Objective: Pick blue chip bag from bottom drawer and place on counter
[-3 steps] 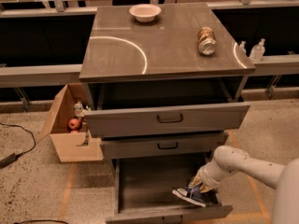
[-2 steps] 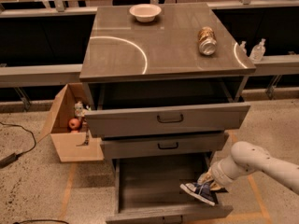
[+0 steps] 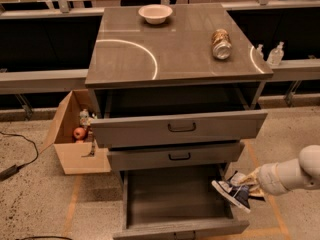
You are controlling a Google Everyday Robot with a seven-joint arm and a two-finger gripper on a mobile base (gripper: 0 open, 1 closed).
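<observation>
The blue chip bag [image 3: 233,193] is a crumpled dark-blue bag with silvery edges. It hangs over the right wall of the open bottom drawer [image 3: 180,228], lifted off the drawer's dark floor. My gripper [image 3: 244,184] reaches in from the lower right on a white arm and is shut on the bag's upper right part. The counter [image 3: 175,59] is the glossy grey-brown cabinet top with white curved lines, well above the gripper.
A brown-labelled can [image 3: 221,43] lies on the counter's right side and a white bowl [image 3: 155,13] stands at its back. The top drawer [image 3: 180,127] is pulled far out, the middle drawer [image 3: 175,157] slightly. A cardboard box [image 3: 75,136] stands left of the cabinet. Two bottles [image 3: 275,54] stand at the right.
My gripper has moved right and up with the bag, from inside the bottom drawer to over its right wall.
</observation>
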